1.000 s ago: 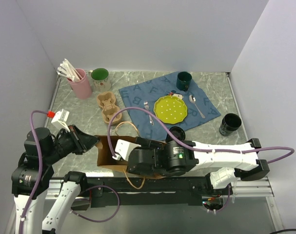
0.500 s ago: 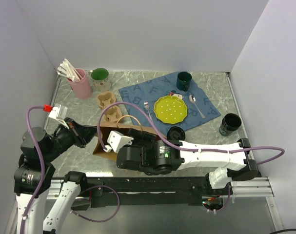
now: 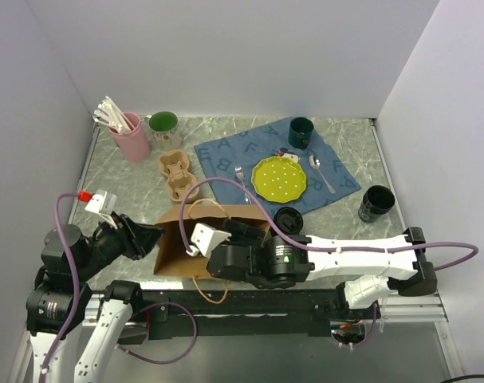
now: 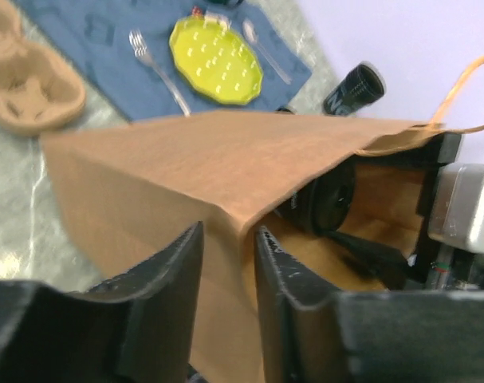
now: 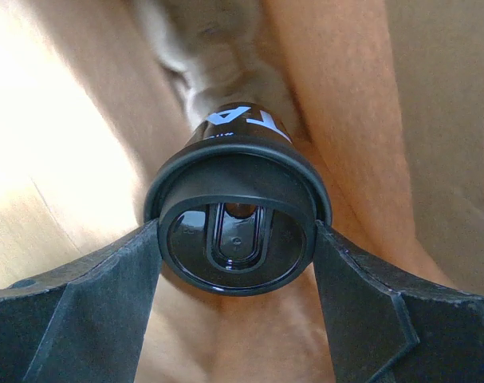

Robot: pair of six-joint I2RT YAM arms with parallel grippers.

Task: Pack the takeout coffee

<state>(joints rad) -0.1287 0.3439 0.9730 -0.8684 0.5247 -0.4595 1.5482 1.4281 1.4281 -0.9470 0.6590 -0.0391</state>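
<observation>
A brown paper bag (image 3: 186, 243) is near the table's front edge, mouth up. My left gripper (image 3: 150, 234) is opening around the bag's upper rim (image 4: 186, 167), one finger on each side of the paper (image 4: 228, 231). My right gripper (image 5: 238, 239) reaches inside the bag and is shut on a black lidded takeout cup (image 5: 238, 140), fingers against its lid. A second black cup (image 3: 376, 203) stands at the right, also in the left wrist view (image 4: 355, 88). A round black lidded thing (image 3: 288, 218) sits just behind the right arm.
A tan cup carrier (image 3: 176, 175) sits behind the bag. A blue placemat (image 3: 226, 155) holds a yellow plate (image 3: 279, 177), fork, spoon and dark green mug (image 3: 301, 132). A pink cup of utensils (image 3: 130, 134) and a green cup (image 3: 163, 126) stand back left. Walls close three sides.
My left gripper has started to open around the bag's rim. My right arm has drawn back slightly to the right, still inside the bag with the cup.
</observation>
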